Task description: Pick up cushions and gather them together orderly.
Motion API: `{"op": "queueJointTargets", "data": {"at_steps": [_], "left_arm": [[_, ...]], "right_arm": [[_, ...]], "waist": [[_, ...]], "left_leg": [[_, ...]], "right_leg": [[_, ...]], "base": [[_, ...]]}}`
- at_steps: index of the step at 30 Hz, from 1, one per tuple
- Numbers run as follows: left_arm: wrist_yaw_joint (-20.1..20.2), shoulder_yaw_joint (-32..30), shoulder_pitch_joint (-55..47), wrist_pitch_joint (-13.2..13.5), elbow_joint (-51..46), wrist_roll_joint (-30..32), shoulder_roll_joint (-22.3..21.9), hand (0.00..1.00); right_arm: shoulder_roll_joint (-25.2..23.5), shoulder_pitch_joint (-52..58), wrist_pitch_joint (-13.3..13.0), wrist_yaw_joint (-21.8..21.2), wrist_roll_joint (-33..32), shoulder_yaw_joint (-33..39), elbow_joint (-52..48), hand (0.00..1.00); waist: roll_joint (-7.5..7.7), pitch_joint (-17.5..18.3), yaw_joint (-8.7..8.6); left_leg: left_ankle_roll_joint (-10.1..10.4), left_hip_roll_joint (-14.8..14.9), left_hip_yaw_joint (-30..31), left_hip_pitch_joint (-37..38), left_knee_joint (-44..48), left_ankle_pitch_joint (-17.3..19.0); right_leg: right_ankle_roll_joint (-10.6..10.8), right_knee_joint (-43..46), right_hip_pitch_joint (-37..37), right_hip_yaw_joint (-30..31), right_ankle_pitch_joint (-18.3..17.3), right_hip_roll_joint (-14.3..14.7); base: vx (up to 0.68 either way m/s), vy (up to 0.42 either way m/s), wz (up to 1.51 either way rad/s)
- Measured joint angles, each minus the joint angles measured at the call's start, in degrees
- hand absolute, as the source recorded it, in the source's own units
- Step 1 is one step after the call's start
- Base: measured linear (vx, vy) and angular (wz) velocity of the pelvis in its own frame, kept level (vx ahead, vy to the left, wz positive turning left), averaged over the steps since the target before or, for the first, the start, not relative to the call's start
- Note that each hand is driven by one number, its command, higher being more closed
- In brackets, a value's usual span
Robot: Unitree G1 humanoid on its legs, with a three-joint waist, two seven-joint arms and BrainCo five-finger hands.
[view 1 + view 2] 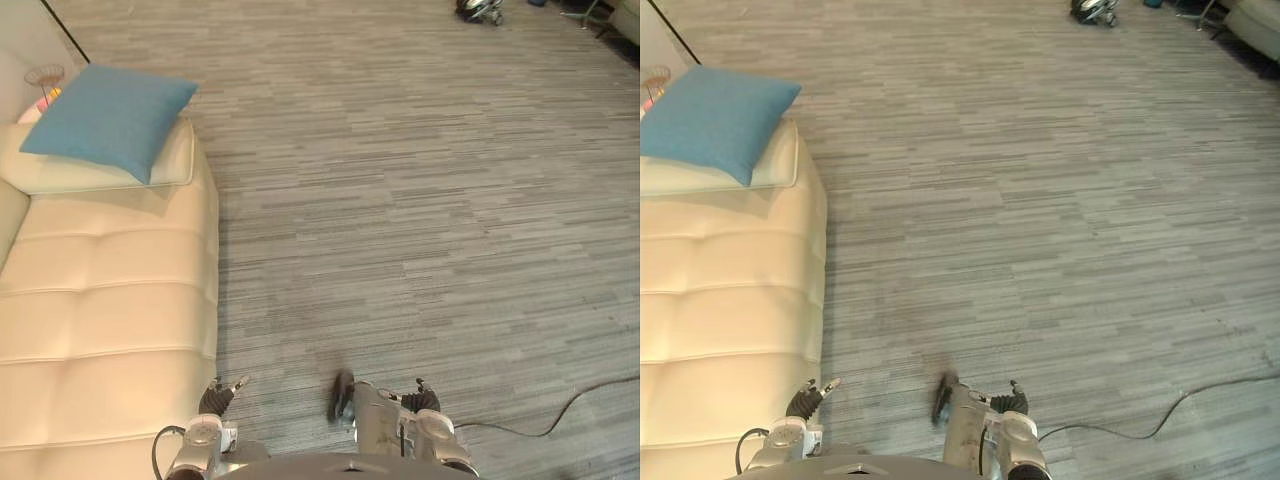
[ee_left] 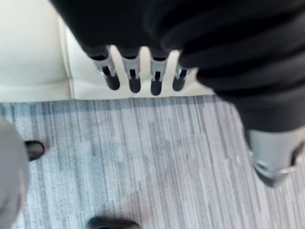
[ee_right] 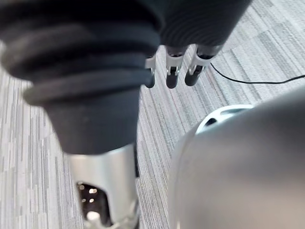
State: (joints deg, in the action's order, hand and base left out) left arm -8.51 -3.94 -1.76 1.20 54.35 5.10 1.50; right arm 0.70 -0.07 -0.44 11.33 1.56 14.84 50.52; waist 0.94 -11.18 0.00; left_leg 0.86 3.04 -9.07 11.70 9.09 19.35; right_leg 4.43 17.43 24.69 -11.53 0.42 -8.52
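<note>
You've got the blue cushion [image 1: 108, 115] lying on the cream armrest [image 1: 178, 165] at the far end of the sofa [image 1: 110, 300], your left hand [image 2: 135, 78] and right hand [image 3: 172, 71] hang empty, fingers straight and loose, so little looks left to gather.

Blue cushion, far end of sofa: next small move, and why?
Probably step forward along the sofa toward the blue cushion, which lies on the cream armrest. The left hand and right hand hang open and empty, well short of both.
</note>
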Motion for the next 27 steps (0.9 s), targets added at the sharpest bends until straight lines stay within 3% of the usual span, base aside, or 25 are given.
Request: {"op": "queueJointTargets", "data": {"at_steps": [1,3,5,6,7,9,10,12,14,15,17,18,19,21,24,25,26,27], "left_arm": [[0.0,-0.2,0.5,0.0,1.2,0.0,-0.5,0.0],[0.0,-0.6,0.5,0.0,1.5,0.0,-1.5,0.0],[0.0,-1.7,0.3,0.0,1.3,0.0,-2.4,0.0],[0.0,-2.7,0.0,0.0,0.6,0.0,-2.8,0.0],[0.0,-2.8,-0.6,0.0,-0.7,0.0,-2.8,0.0],[0.1,-2.7,-1.0,0.0,-2.2,0.0,-2.3,0.0],[0.1,-2.6,-1.0,0.1,-2.8,0.0,-2.2,0.0],[0.1,-2.6,-1.3,0.2,-3.6,-0.2,-2.2,0.0],[0.2,-2.5,-1.2,0.3,-4.2,-0.5,-2.4,0.0],[0.2,-2.6,-1.2,0.4,-4.2,-0.5,-2.4,0.0],[0.1,-2.3,-1.3,0.9,-4.2,-0.6,-2.6,0.0],[0.1,-2.2,-1.2,1.3,-4.0,-0.5,-2.6,0.0],[0.2,-2.1,-0.7,1.3,-3.9,-0.5,-2.1,0.0],[0.3,-2.5,0.0,1.4,-3.8,-0.6,-0.7,0.0],[0.5,-2.6,0.0,1.5,-3.0,-0.6,-0.5,0.0],[0.6,-2.3,0.0,1.4,-2.0,-0.6,-0.1,0.0],[0.6,-1.8,0.1,1.2,-1.0,-0.5,0.4,0.0],[0.6,-1.4,0.1,1.1,-0.7,-0.5,0.7,0.0]], "right_arm": [[-0.1,-0.5,0.1,0.0,-0.1,0.1,0.0,0.0],[0.2,-1.3,-0.5,-0.1,-0.1,1.5,-0.1,0.0],[0.9,-1.2,-0.5,-0.1,-0.1,2.3,-0.1,0.0],[1.0,-0.9,-0.5,0.1,-0.1,2.2,-0.1,0.0],[1.0,-0.6,-0.5,0.1,-0.2,1.7,-0.1,0.0],[0.1,-0.2,-0.5,0.1,-0.4,0.9,0.0,0.0],[-0.2,-0.3,-0.5,0.1,-1.3,0.9,0.0,0.0],[-0.3,0.0,-0.4,0.1,-1.7,1.0,0.2,0.0],[-0.4,0.3,-0.3,0.3,-1.8,1.1,0.4,0.0],[-0.4,0.4,-0.2,0.3,-1.8,1.1,0.4,0.0],[-0.2,0.6,-0.1,0.6,-1.7,1.1,0.7,0.0],[-0.1,0.4,0.2,0.6,-1.6,1.0,1.6,0.0],[-0.7,-0.1,0.4,0.6,-1.6,0.7,3.0,0.0],[-0.9,-1.6,0.7,0.4,-1.2,-1.2,4.5,0.0],[-0.2,-1.6,0.6,0.1,-0.9,-1.2,4.7,0.0],[-0.1,-1.5,0.6,0.0,-0.4,-1.1,4.7,0.0],[-0.2,-0.9,0.6,-0.2,0.4,-1.2,4.7,0.0],[-0.2,-0.4,0.7,-0.2,0.6,-1.2,4.7,0.0]], "waist": [[-0.38,-0.2,-0.06],[-2.16,-0.3,0.03],[-4.14,-0.2,-0.31],[-4.94,-0.3,-0.34],[-5.46,-0.3,0.7],[-5.26,-0.4,1.87],[-4.5,-0.5,2.11],[-4.68,-0.3,2.72],[-4.49,-0.4,3.18],[-4.45,-0.5,3.16],[-4.77,-0.3,3.4],[-4.36,-0.2,4.52],[-3.0,0.4,4.72],[-0.86,0.6,5.07],[-0.38,1.3,5.44],[0.04,1.6,4.77],[1.09,1.5,3.7],[1.29,1.4,3.2]], "left_leg": [[0.3,0.6,1.6,1.4,-0.3,0.3],[0.2,2.4,5.2,1.2,2.9,0.0],[2.2,5.4,8.4,-4.3,18.8,-1.5],[4.2,7.5,9.1,-9.0,30.1,-4.6],[4.8,10.2,7.3,-13.9,43.0,-5.2],[3.5,12.0,3.1,-19.6,51.0,-4.4],[2.8,11.8,0.8,-22.5,50.5,-3.9],[1.7,10.7,-2.6,-26.9,44.7,-3.2],[1.9,7.3,-5.7,-30.1,26.5,-4.1],[2.0,6.4,-6.1,-30.4,22.1,-5.4],[1.8,4.0,-6.8,-30.2,6.3,-14.3],[0.2,3.3,-6.9,-28.9,4.7,-22.3],[-2.4,1.6,-7.4,-28.7,5.1,-20.9],[-4.7,0.6,-7.5,-30.0,9.6,-17.8],[-5.5,0.2,-8.0,-28.7,14.7,-11.0],[-5.6,-0.6,-7.9,-27.0,14.4,-9.2],[-5.7,-2.8,-6.8,-23.6,12.5,-8.1],[-5.8,-3.5,-6.2,-22.0,11.6,-7.9]], "right_leg": [[-1.3,3.9,0.5,0.8,1.4,0.5],[-3.8,12.8,2.4,0.1,-4.7,0.7],[-4.4,14.9,-1.3,-3.4,-9.6,1.1],[-5.5,14.5,-4.4,-4.8,-10.9,2.0],[-6.3,13.1,-8.8,-5.4,-12.6,3.8],[-6.8,9.5,-15.0,-6.0,-14.0,4.9],[-7.0,6.7,-17.8,-6.3,-14.4,4.9],[-5.9,2.3,-21.9,-6.6,-13.7,4.6],[-3.6,-2.3,-27.1,-7.9,-13.4,2.6],[-3.1,-3.1,-28.1,-8.3,-13.6,2.3],[-0.6,-5.9,-32.2,-9.4,-14.5,1.5],[0.6,-7.6,-34.6,-9.0,-15.1,1.5],[0.0,-9.5,-36.1,-7.9,-14.7,0.6],[0.3,-11.0,-37.1,-5.7,-10.8,-0.8],[2.5,-1.4,-35.0,-1.2,-9.1,-2.5],[4.4,8.3,-31.6,0.1,-8.2,-4.2],[6.6,25.0,-24.7,2.3,-5.8,-7.1],[6.0,31.2,-22.3,2.5,-6.4,-7.5]], "base": [[0.39,-0.241,0.4],[0.5,-0.308,0.46],[0.52,-0.3,0.59],[0.6,-0.301,0.4],[0.49,-0.218,0.12],[0.49,-0.153,-0.05],[0.5,-0.068,0.11],[0.46,0.024,0.1],[0.43,0.104,0.21],[0.36,0.13,0.33],[0.42,0.183,0.23],[0.49,0.198,0.11],[0.62,0.221,0.08],[0.52,0.189,0.14],[0.43,0.218,-0.01],[0.43,0.201,0.17],[0.42,0.171,0.32],[0.49,0.159,0.54]]}}
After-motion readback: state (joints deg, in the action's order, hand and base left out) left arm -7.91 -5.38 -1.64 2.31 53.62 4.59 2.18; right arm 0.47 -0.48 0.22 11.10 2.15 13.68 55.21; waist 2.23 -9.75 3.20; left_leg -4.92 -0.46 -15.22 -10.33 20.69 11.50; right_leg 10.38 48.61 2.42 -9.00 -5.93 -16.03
